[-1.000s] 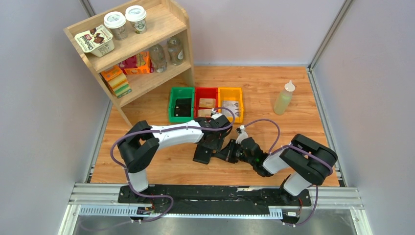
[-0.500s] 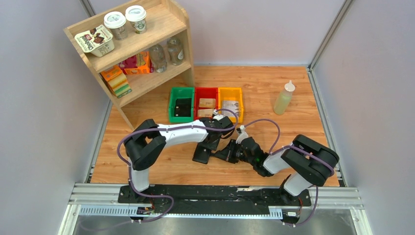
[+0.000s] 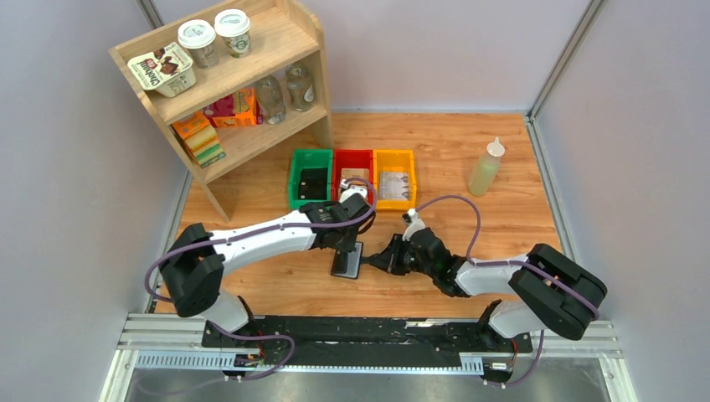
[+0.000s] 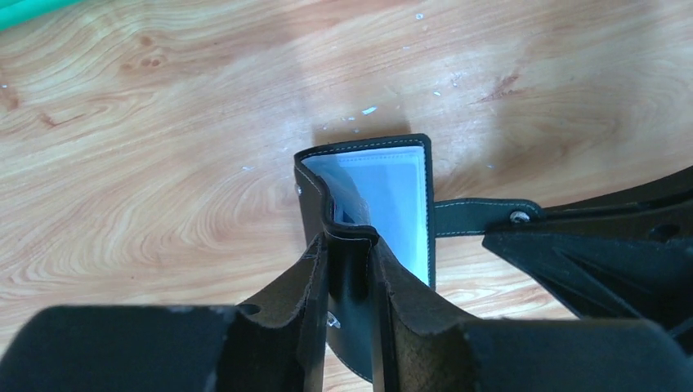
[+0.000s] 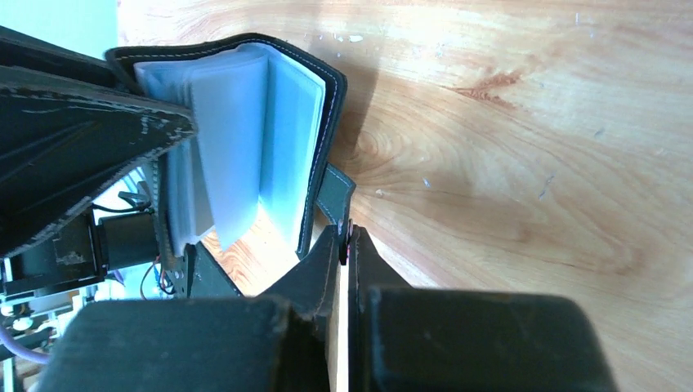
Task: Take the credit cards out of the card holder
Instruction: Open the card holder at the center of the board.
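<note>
Left wrist: stitched black leather-like card holder (image 4: 377,194)

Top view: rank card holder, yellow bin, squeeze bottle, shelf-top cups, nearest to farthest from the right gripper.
1. card holder, held by the right gripper, on its left.
2. yellow bin, behind.
3. squeeze bottle, back right.
4. cups, far back left.

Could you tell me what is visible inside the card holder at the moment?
Inside the open card holder only pale blue-white sleeves show. No dark card is clearly visible; the left gripper pinching one cover and the sleeves themselves hide anything tucked deeper.
</note>
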`<state>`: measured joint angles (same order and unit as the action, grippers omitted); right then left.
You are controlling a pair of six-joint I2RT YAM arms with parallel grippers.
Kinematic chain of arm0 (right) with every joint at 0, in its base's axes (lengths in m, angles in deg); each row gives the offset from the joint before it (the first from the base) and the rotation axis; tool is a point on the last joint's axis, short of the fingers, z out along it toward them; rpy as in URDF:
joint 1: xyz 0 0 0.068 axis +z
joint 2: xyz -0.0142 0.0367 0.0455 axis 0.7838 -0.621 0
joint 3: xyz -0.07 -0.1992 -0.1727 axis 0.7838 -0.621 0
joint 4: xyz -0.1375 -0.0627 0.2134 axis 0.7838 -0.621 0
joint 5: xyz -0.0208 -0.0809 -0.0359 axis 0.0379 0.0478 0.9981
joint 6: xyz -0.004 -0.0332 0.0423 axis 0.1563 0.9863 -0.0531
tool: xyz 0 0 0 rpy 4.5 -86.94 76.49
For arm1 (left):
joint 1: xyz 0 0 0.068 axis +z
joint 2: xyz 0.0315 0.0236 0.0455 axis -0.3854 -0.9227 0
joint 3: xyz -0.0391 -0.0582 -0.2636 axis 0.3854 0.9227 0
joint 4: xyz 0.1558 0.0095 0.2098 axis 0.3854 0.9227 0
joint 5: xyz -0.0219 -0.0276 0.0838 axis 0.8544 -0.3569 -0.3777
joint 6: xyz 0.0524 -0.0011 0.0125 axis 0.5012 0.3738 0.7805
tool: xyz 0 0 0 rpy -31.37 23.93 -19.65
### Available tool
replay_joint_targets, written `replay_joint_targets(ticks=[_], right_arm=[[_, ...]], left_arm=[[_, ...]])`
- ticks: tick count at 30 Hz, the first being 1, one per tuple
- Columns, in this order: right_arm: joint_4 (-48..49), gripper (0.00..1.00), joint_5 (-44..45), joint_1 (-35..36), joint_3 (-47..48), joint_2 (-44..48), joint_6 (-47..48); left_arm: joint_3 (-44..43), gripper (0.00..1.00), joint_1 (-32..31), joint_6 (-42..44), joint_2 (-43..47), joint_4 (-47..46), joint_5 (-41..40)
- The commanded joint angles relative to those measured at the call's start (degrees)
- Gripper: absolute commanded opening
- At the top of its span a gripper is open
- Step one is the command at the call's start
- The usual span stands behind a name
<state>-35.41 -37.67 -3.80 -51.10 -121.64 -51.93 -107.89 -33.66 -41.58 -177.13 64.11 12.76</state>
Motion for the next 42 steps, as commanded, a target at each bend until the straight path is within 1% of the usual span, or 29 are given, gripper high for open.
replay_joint_targets(ticks=[1,3,5,6,7,9,10,14,17,18,24,27,28,29,31,32,33,35,38,39,42], right_arm=[[-8.96,0.00,3.59,-0.18,3.61,3.34,5.50],[-10.99,0.00,4.12,-0.18,4.49,3.78,6.38],[-12.49,0.00,4.38,-0.09,5.37,3.69,7.09],[-13.02,0.00,4.56,-0.17,5.81,3.69,7.44],[-13.46,0.00,4.47,-0.18,6.25,3.43,7.79],[-14.42,0.00,4.12,-0.18,7.30,2.73,8.32],[-14.69,0.00,3.86,-0.18,7.83,2.20,8.49],[-16.09,0.00,3.85,-0.18,9.24,1.06,8.76],[-18.03,0.00,4.64,-0.18,9.68,1.49,9.20],[-18.55,0.00,5.08,-0.09,9.50,1.84,9.29],[-21.10,0.00,6.84,-0.26,9.33,3.16,10.43],[-24.61,0.00,8.33,-0.26,10.03,4.56,11.65],[-26.45,0.02,8.34,-0.35,10.47,5.18,11.83],[-28.47,0.05,10.86,-0.35,11.17,6.23,12.27],[-32.43,0.10,12.55,-0.35,12.66,7.90,13.24],[-35.93,0.14,13.60,-0.35,13.45,8.78,13.50],[-37.79,0.22,14.22,-0.35,14.41,9.75,13.59],[-41.66,0.33,15.89,-0.35,16.17,11.24,13.77],[-46.58,0.46,17.21,-0.35,19.60,13.27,14.12],[-47.81,0.48,17.48,-0.35,20.57,13.88,14.12],[-48.18,0.49,15.65,-0.18,22.51,15.81,14.47]], left_arm=[[4.54,0.27,3.59,0.34,6.93,-1.54,1.94],[6.91,0.30,4.91,-0.01,9.13,-3.21,4.05],[9.02,0.37,5.97,-0.45,10.89,-5.57,6.34],[9.82,0.43,6.15,-0.63,11.15,-6.02,7.30],[10.96,0.45,6.50,-0.81,11.42,-7.33,7.83],[12.19,0.52,7.20,-1.33,11.16,-8.74,9.50],[12.46,0.54,7.55,-1.42,10.98,-9.10,10.64],[13.78,0.54,9.92,-2.30,10.10,-10.42,13.28],[15.18,0.47,10.72,-2.39,11.59,-11.55,14.52],[15.54,0.47,10.81,-2.30,12.12,-11.91,14.69],[15.71,0.47,10.90,-2.04,14.50,-12.62,16.19],[16.24,0.46,10.98,-2.21,14.94,-12.09,15.93],[16.50,0.46,11.16,-2.65,14.85,-11.39,15.84],[16.68,0.46,11.25,-2.83,14.76,-11.04,15.58],[16.95,0.46,11.51,-3.27,14.41,-8.85,14.44],[17.03,0.46,11.60,-3.44,14.41,-7.44,13.73],[17.12,0.47,11.69,-3.53,14.24,-6.56,12.51],[17.47,0.49,12.21,-3.88,14.50,-5.06,11.88],[17.74,0.52,12.30,-4.15,16.16,-4.53,11.79],[17.65,0.52,12.30,-4.06,16.69,-4.44,11.79],[16.16,0.56,12.30,-3.45,19.23,-4.09,11.88]])
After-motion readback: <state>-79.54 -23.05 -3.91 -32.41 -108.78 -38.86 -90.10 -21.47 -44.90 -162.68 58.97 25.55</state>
